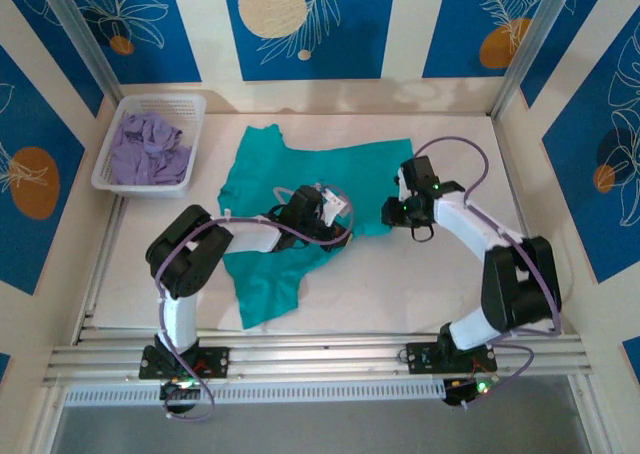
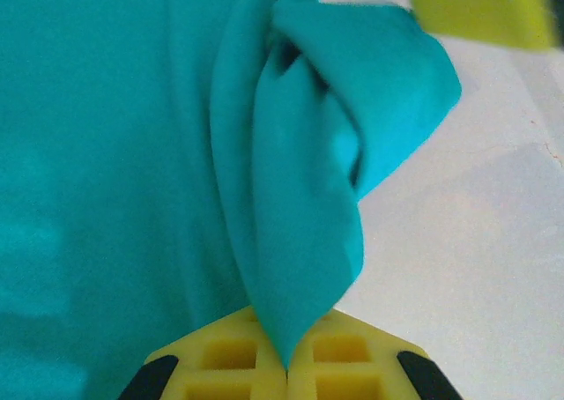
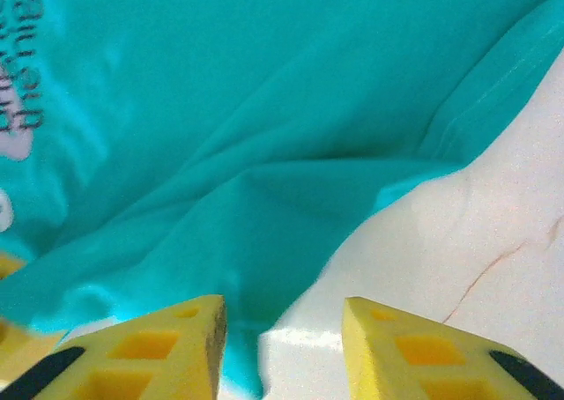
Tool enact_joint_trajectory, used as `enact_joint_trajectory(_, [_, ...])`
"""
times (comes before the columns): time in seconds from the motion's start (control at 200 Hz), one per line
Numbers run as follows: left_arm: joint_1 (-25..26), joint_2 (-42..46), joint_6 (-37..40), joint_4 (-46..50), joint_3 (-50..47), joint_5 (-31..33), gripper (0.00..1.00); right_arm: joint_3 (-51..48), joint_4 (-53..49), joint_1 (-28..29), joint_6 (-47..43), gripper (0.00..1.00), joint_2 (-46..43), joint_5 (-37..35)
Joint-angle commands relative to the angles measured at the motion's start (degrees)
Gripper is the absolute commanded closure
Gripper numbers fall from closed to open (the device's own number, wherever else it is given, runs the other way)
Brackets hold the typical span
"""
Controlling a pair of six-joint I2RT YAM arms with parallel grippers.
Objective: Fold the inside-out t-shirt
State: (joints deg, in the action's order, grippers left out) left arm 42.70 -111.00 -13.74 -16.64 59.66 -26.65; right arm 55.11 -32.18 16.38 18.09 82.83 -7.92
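– What had the fingers got?
– The left fingers were clamped on a pinched-up ridge of the shirt. The right fingers stood apart over its right edge, gripping nothing.
– And the shirt?
– It was spread mid-tabletop, rumpled between the arms.
– Which step, then?
– Taking hold for a first fold, I'd judge.
– Next?
– The right fingers needed to close on that edge, so both could carry cloth over together.

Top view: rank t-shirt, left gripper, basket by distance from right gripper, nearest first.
1. t-shirt: its right edge lies at the fingertips of the right gripper.
2. left gripper: just to the left, near an edge of the shirt.
3. basket: far-left back corner.
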Motion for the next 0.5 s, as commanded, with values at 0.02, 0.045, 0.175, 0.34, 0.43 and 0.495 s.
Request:
enact_joint_trajectory(0.02, [-0.4,-1.7,-1.6,0.6,0.9,-1.8,1.0,-3.6,2.9,3.7,1.6,0.54,-5.3,1.6])
enact_joint_trajectory(0.045, [-0.4,-1.8,-1.6,0.5,0.8,-1.8,1.0,-3.9,3.3,4.5,2.0,0.53,-5.5,1.5])
enact_joint_trajectory(0.175, [-0.5,-1.9,-1.9,0.1,0.9,-1.6,1.0,-4.3,4.9,8.3,3.8,0.52,-4.3,-2.1])
enact_joint_trajectory(0.34, [-0.4,-2.1,-2.2,-0.1,0.9,-1.6,1.0,-5.7,6.3,10.6,8.6,0.53,-3.5,-2.5])
enact_joint_trajectory(0.43, [-0.5,-2.3,-2.4,-0.4,0.9,-1.8,1.0,-7.7,6.8,10.8,12.3,0.54,-4.4,-1.3])
enact_joint_trajectory(0.495, [-0.5,-2.5,-2.8,-1.0,0.8,-2.0,1.0,-9.6,7.8,10.8,15.5,0.54,-4.8,-0.6])
